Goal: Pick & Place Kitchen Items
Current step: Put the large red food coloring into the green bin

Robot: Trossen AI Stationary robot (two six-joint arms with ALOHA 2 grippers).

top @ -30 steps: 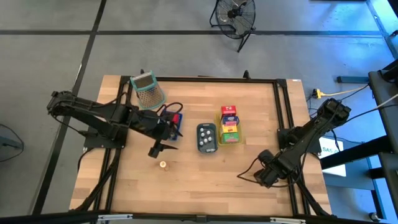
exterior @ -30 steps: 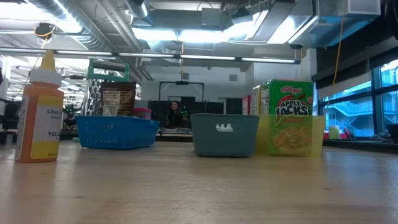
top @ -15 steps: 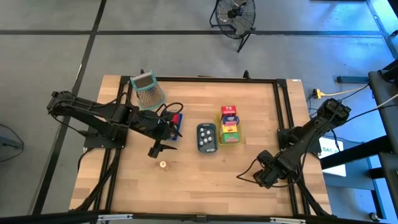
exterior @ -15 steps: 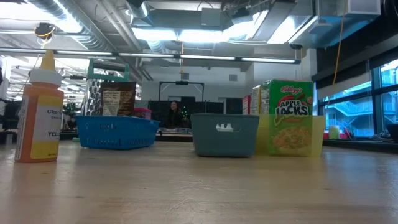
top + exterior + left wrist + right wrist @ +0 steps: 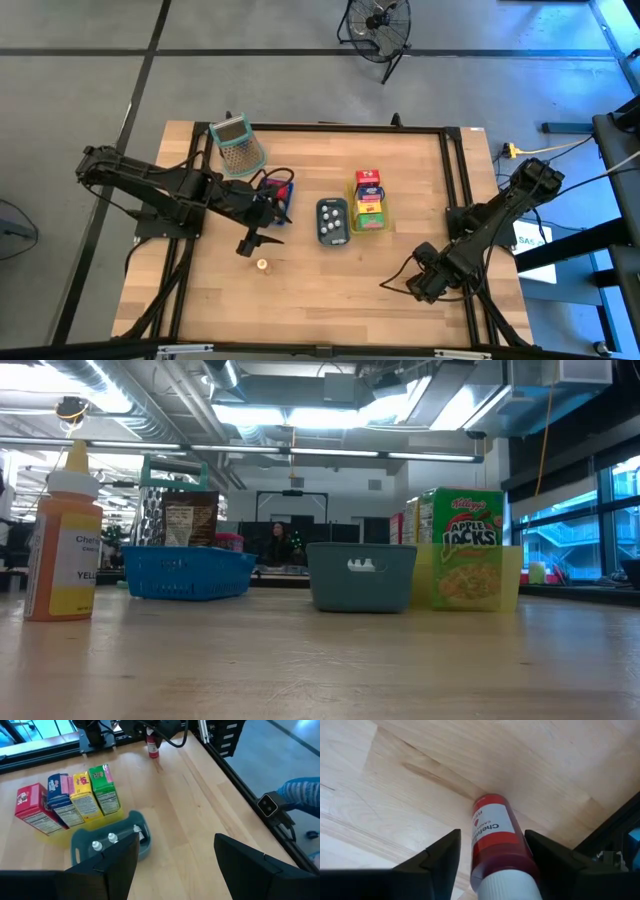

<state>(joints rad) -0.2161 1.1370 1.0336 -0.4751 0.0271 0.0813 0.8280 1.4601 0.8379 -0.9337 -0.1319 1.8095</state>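
Wooden table (image 5: 330,300) under a workshop ceiling carries the kitchen items, and the one being worked on is the red bottle (image 5: 496,832), which stands near the table's right edge, well apart from the grey-blue tray (image 5: 362,588) at the middle. The right gripper (image 5: 425,283) is down over this bottle with one dark finger on each side of it. A strip of bare wood shows between the bottle and one finger, so the jaws are not clamped on it.

Just beside the grey-blue tray, on its right-arm side, the yellow tray (image 5: 508,575) holds a row of cartons: the red carton (image 5: 30,810), the blue carton (image 5: 59,800), the yellow carton (image 5: 82,795) and the green carton (image 5: 105,790). Small white pieces (image 5: 112,838) lie inside the grey-blue tray.

On the tray's other side the left gripper (image 5: 176,837) hangs over bare wood, its fingers spread wide with nothing between them. Near it stands a yellow squeeze bottle (image 5: 62,550), apart from the trays. The blue tray (image 5: 190,575) sits beyond that, partly under the left arm, and the green-rimmed grater (image 5: 238,148) stands behind it towards the table's far left corner.
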